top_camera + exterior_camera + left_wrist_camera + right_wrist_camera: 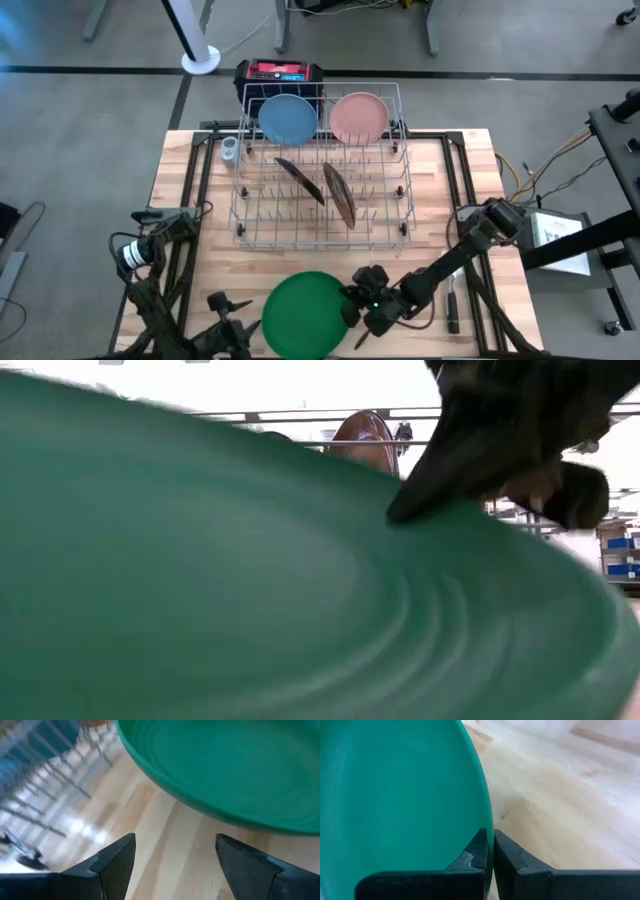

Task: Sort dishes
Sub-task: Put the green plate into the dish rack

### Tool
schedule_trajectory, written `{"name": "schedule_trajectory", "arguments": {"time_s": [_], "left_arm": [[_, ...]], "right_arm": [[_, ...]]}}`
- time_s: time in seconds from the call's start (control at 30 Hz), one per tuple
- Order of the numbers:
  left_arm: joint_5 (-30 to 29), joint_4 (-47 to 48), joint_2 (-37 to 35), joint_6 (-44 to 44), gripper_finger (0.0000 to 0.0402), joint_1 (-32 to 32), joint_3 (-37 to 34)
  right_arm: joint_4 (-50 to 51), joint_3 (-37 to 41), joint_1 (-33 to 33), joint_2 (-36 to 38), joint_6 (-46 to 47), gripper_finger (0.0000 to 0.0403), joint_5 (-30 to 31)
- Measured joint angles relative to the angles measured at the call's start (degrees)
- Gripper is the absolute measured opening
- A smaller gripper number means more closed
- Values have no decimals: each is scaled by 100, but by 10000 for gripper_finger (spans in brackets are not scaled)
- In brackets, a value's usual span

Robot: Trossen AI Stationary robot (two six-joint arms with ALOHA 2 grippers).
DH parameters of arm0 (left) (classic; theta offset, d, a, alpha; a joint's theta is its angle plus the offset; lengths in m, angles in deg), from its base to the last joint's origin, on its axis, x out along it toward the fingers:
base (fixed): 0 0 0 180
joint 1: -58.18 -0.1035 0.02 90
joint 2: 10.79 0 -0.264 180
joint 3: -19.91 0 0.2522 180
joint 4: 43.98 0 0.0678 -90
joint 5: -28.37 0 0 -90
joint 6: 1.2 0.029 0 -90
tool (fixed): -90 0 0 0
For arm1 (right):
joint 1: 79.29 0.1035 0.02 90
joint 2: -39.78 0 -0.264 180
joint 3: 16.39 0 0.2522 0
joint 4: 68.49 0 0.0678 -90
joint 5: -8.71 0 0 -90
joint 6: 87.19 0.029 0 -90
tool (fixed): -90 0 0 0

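Though pinching — right end effector (489,851), green plate (395,795)

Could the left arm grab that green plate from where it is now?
Probably yes. The left gripper is open and close to the green plate, with only bare table between them. But the right gripper is shut on the plate's rim.

Wooden table (190,190), grey wire rack (322,200), black-handled brush (451,305), small cup (229,151)
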Motion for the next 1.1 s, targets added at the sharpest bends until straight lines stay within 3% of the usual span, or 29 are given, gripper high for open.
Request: {"name": "schedule_trajectory", "arguments": {"time_s": [0.23,0.33,0.5,0.73,1.1], "left_arm": [[-1692,923,0,157,240,360,730],[-2159,1245,-5,277,229,408,930],[-2335,1306,-7,891,217,354,1042],[-2378,1308,-9,1050,211,295,1023],[-2509,1306,-11,1890,211,179,999]], "right_arm": [[415,1,373,762,-390,1,313],[691,-1,569,1156,-482,0,536],[1140,-1,774,1761,-561,0,1451],[1175,-1,833,2348,-1202,0,1940],[1170,-1,822,3248,-2377,0,3529]]}}
